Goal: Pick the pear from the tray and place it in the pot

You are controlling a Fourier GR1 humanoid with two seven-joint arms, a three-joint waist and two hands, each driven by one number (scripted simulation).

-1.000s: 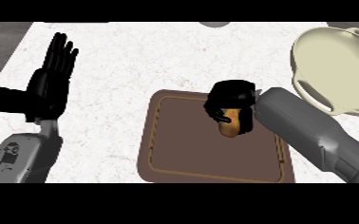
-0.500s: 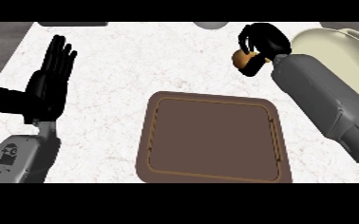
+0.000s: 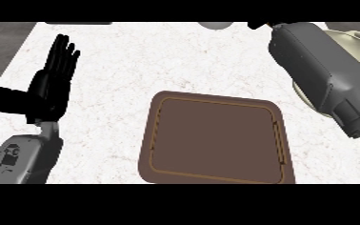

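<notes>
The brown tray [image 3: 215, 140] lies near the middle of the white bench [image 3: 141, 62] with nothing on it, so the pear is off the tray, but it shows nowhere in the view. Judging from that, it is probably carried by the right hand, which is itself hidden: only the grey right forearm [image 3: 316, 71] shows, running up the right side to the far edge, where a small dark tip is all that can be seen. Whether those fingers are curled or straight cannot be told.

The cream pot [image 3: 345, 40] sits at the far right, mostly covered by that forearm, so the right arm is plainly the nearer one, already above the pot. The pear's long axis cannot be judged. The left hand [image 3: 53, 83] rests at the left edge, fingers straight and pointing up, well apart from tray and pot.
</notes>
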